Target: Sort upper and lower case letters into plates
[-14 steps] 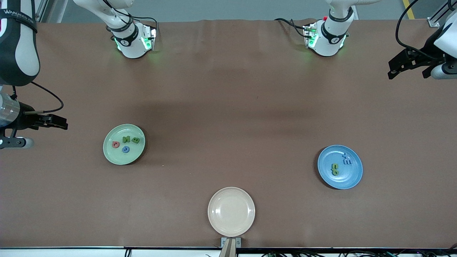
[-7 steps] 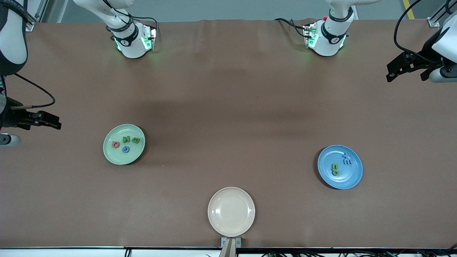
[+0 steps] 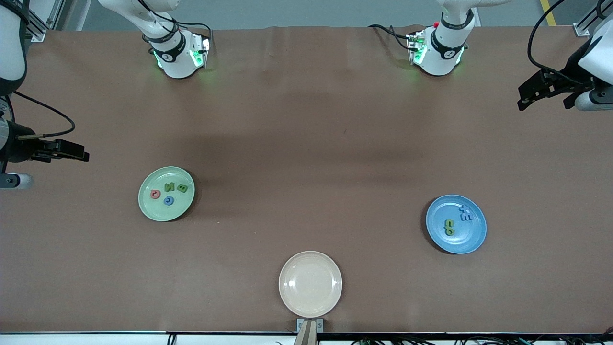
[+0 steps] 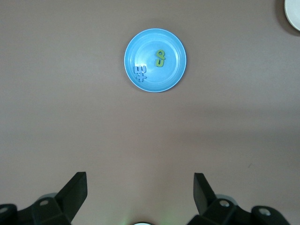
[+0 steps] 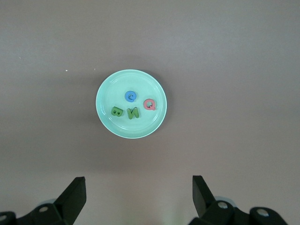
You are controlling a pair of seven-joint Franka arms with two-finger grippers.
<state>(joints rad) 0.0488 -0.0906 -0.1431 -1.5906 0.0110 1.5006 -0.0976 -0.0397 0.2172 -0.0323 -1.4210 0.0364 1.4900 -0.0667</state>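
**A:** Start at the right arm's end of the table. What have you got there?

**B:** Your right gripper (image 3: 79, 156) hangs in the air over the table's edge, toward the right arm's end from the green plate (image 3: 166, 211). Its fingers (image 5: 75, 197) stand wide apart with nothing between them. You've got four letters lying in that green plate: a red Q (image 3: 155, 194), a green N (image 3: 169, 187), a green B (image 3: 182, 188) and a blue C (image 3: 168, 201).

**A:** And past the green plate?

**B:** The beige plate (image 3: 310, 284) sits nearer to the front camera than the green plate, toward the left arm's end from it, by the table's edge. Nothing lies in it.

**A:** Then the blue one?

**B:** The blue plate (image 3: 471, 237) lies well apart from the green plate, toward the left arm's end. You can see two green letters (image 3: 449, 226) touching each other in it, and two blue letters (image 3: 465, 213) close together by its rim; which letters they are I cannot tell.

**A:** The left gripper?

**B:** Your left gripper (image 3: 527, 96) is in the air at the left arm's end of the table, well apart from the green plate. Its fingers (image 4: 77, 192) are spread wide and hold nothing.
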